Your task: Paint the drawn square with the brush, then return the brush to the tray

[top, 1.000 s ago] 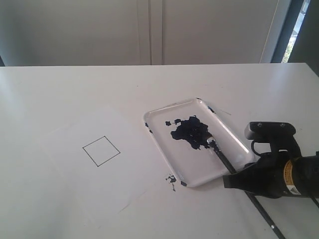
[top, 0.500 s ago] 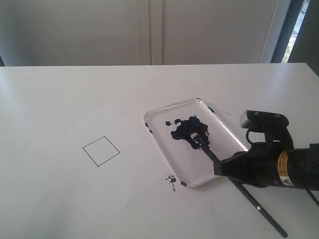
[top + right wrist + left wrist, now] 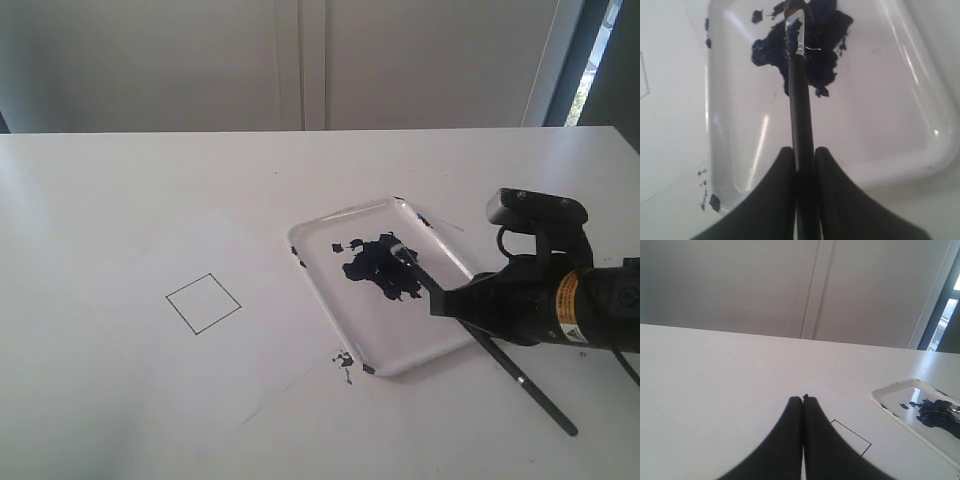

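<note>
one tray [image 3: 392,335], one brush [image 3: 421,274], one drawn square [image 3: 203,303]. my right pincer [image 3: 803,153] pinches the brush over the tray; my left pincer [image 3: 803,399] is pressed together.

White paper sheet [image 3: 150,330] lies left on the white desk [image 3: 120,180], small black-lined pen square [image 3: 203,303] on it; glossy white rectangular tray [image 3: 400,335] just right, long thin black brush [image 3: 528,388] reaching over it from the right.

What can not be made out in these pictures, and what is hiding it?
Left wrist view: the drawn square is partly hidden behind the left gripper; the tray is cut off by the picture's edge.
Right wrist view: the tip of the brush blends into the dark paint, so contact is unclear.
</note>
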{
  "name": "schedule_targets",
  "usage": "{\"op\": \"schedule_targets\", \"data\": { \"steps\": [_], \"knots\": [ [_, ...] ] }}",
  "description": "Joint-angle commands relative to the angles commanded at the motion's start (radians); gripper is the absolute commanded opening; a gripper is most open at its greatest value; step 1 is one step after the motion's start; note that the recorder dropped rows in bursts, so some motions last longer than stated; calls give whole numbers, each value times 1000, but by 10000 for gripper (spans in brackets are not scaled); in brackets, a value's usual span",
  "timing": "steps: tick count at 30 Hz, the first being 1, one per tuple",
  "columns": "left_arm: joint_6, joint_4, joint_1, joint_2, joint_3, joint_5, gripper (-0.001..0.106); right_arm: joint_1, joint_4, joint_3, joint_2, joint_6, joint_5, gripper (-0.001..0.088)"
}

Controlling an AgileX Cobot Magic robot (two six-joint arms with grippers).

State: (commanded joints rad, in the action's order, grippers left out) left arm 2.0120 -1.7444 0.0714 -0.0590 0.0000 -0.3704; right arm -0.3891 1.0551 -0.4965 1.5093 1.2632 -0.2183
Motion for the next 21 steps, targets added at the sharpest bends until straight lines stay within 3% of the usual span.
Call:
{"op": "schedule_targets", "data": {
  "steps": [10,18,21],
  "knots": [
    [0,0,0,0,0,0,0,0,45,33,28,-3,-20,0],
    [0,0,0,0,0,0,0,0,22,29,115,-58,-119,9],
    [0,0,0,0,0,0,0,0,17,17,115,-60,-119,212]
  ]
}}
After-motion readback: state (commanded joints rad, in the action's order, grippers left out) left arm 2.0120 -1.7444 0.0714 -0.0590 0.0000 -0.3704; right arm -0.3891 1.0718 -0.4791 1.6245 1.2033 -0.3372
